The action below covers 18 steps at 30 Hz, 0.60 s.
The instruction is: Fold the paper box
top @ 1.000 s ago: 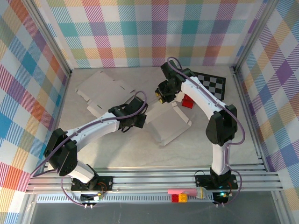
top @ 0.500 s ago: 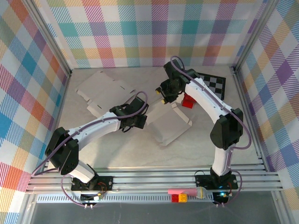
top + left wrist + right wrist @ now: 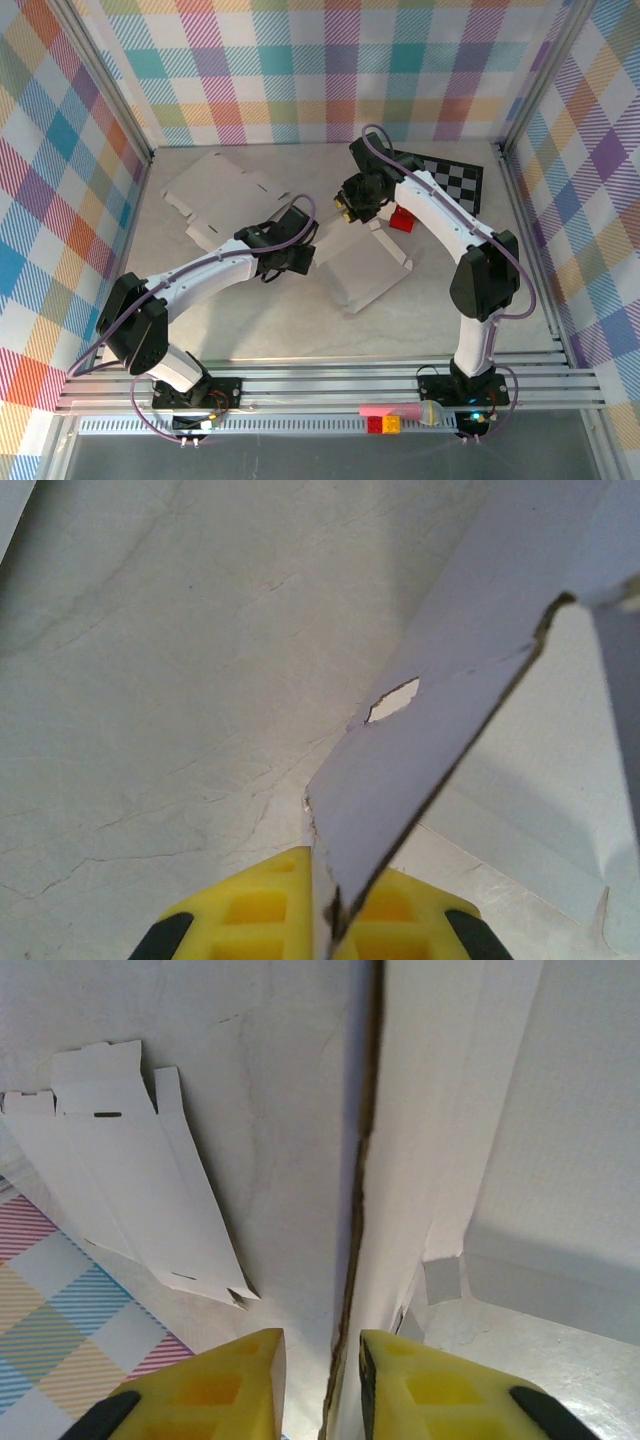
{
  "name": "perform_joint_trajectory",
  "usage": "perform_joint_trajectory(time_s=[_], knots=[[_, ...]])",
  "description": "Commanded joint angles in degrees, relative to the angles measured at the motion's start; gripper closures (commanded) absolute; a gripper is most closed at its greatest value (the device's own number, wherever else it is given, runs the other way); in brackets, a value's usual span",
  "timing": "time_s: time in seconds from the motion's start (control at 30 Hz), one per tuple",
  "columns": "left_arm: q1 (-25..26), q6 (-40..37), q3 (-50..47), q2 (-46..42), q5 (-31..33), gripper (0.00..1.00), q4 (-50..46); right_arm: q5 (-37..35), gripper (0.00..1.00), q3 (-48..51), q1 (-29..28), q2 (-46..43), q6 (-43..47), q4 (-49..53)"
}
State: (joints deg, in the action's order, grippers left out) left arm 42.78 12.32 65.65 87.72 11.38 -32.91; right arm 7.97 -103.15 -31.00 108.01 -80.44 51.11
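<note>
The paper box lay part-folded at the middle of the table, its broad white base flat and a narrow side panel raised along its right edge. The left gripper was at the box's left corner, jaws pressed together on a thin flap. In the left wrist view that flap ran up from between the yellow fingers, with a small tear hole partway along it.

The right gripper stood at the box's far corner. In the right wrist view its jaws were spread a little, astride the brown cut edge of an upright panel. A gap showed beside the left finger; contact on the other side was hard to judge.

A second, unfolded cardboard blank lay flat at the back left, near the box but apart from it. The left arm crossed over its near corner. A red block sat just behind the box, partly covered by the right arm, which also overlapped a black-and-white checkerboard at the back right. Plaid walls enclosed the table on three sides.
</note>
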Motion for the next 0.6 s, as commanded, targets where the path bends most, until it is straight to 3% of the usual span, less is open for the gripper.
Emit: perform_joint_trajectory(time_s=[0.0, 0.37, 0.57], knots=[[0.4, -0.1, 1.6, 0.3, -0.5, 1.0, -1.2, -0.6, 0.8, 0.1, 0.3, -1.6, 0.3, -1.0], [0.4, -0.1, 1.7, 0.2, -0.8, 0.98, -1.3, -1.2, 1.0, 0.5, 0.3, -1.2, -0.1, -1.0], [0.2, 3.4, 1.3, -5.4, -1.5, 0.62, -3.1, -2.2, 1.0, 2.5, 0.1, -2.4, -3.1, 0.7]])
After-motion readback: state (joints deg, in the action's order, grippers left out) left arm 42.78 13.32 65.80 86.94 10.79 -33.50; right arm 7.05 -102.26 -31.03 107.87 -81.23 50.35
